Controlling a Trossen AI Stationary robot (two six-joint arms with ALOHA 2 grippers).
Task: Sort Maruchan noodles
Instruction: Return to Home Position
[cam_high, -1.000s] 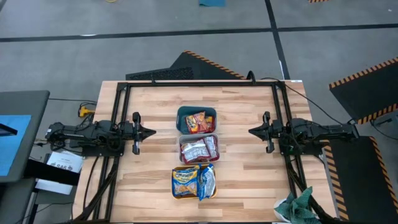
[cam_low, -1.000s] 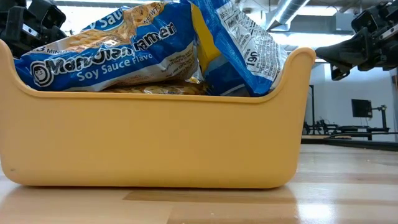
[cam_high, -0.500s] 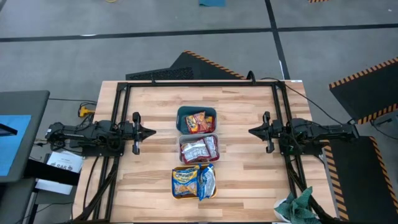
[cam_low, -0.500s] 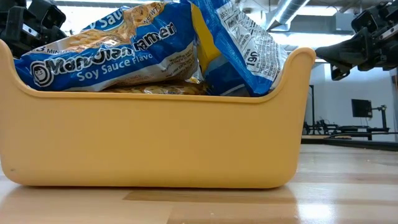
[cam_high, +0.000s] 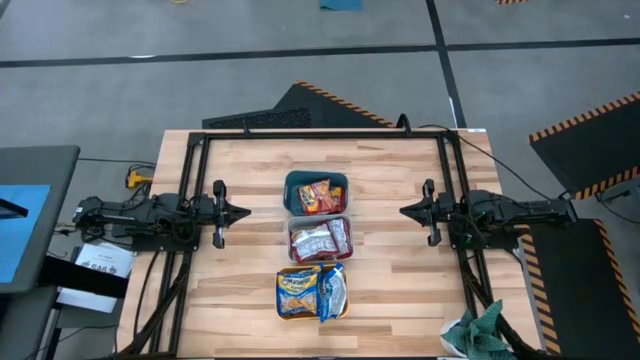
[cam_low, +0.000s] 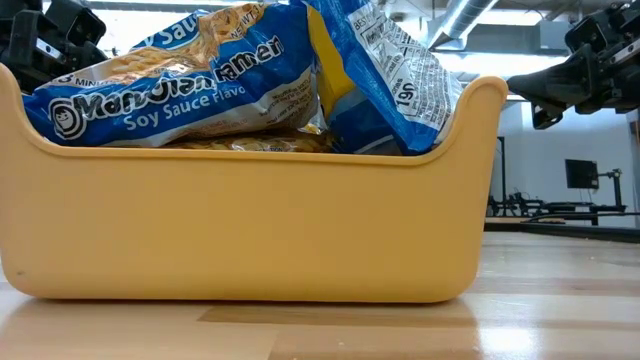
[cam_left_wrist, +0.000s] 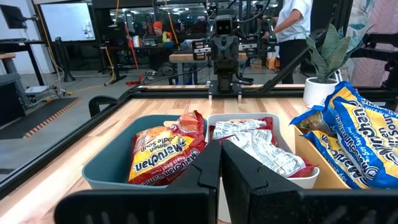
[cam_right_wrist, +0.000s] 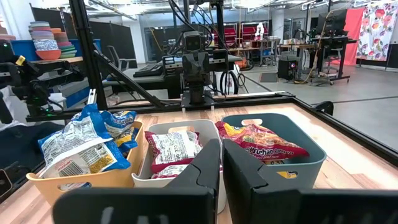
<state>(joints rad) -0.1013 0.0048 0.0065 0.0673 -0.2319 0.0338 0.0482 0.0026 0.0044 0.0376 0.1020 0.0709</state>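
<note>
Midway between the left gripper (cam_high: 243, 211) and right gripper (cam_high: 405, 211), both pressed together, three bins are lined up: red-orange packets (cam_high: 316, 196) in the teal bin (cam_high: 290, 188), silver-white packets (cam_high: 320, 241) in the white bin (cam_high: 291, 240), yellow-blue packets (cam_low: 170, 85) in the orange bin (cam_low: 250, 220), one laid crosswise, one propped upright.

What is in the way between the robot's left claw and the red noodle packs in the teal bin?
Nothing loose. The left gripper sits at the left side of the table; between it and the red noodle packs there is only bare wood, then the wall of the teal bin holding them. The right gripper waits opposite.
</note>
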